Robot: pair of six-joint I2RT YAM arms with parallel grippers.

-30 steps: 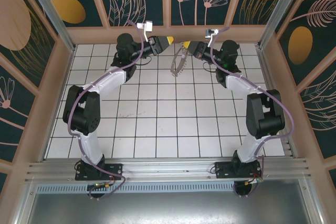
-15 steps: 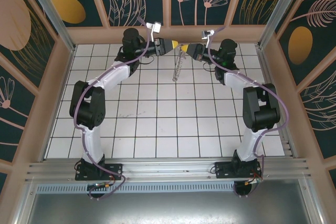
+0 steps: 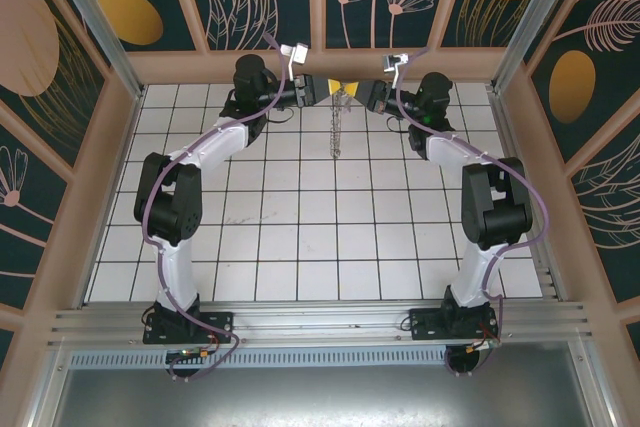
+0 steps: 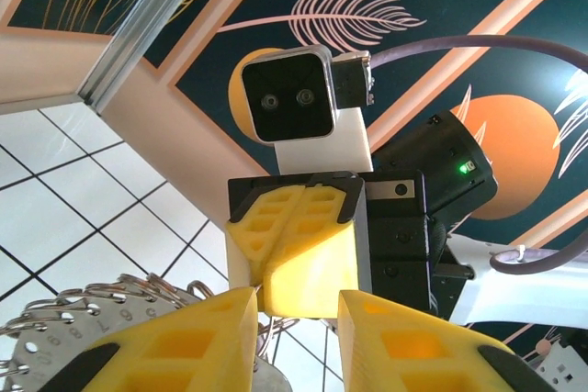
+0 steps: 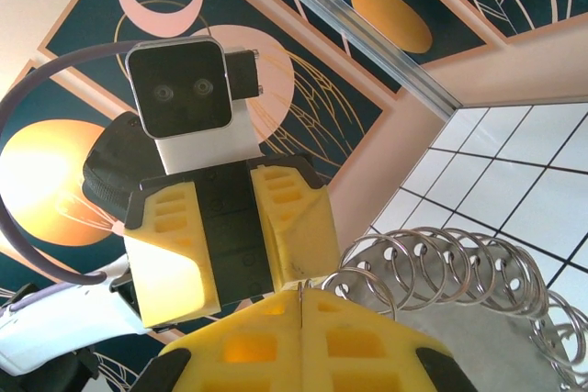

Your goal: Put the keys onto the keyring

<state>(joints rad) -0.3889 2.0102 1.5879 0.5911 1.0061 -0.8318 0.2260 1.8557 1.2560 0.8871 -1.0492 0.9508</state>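
Note:
The keyring (image 3: 337, 125), a flat metal plate strung with several wire rings, hangs straight down between the two grippers at the far middle of the tiled floor. My right gripper (image 5: 301, 293) is shut on one thin ring of it, the wire showing in the seam between its yellow fingers. The other rings (image 5: 459, 268) fan out to the right of that. My left gripper (image 4: 297, 328) faces the right gripper (image 4: 276, 263) tip to tip, jaws apart, with the plate (image 4: 83, 341) beside its left finger. The keys are out of view.
The wooden back wall (image 3: 320, 62) runs close behind both grippers. White tiled floor (image 3: 300, 207) stretches toward the arm bases. Wooden side frames (image 3: 95, 177) and metal posts bound the cell left and right.
Both grippers have stayed close to each other at the far centre. The keyring swung from a slant to hanging straight. The left jaws have narrowed a little.

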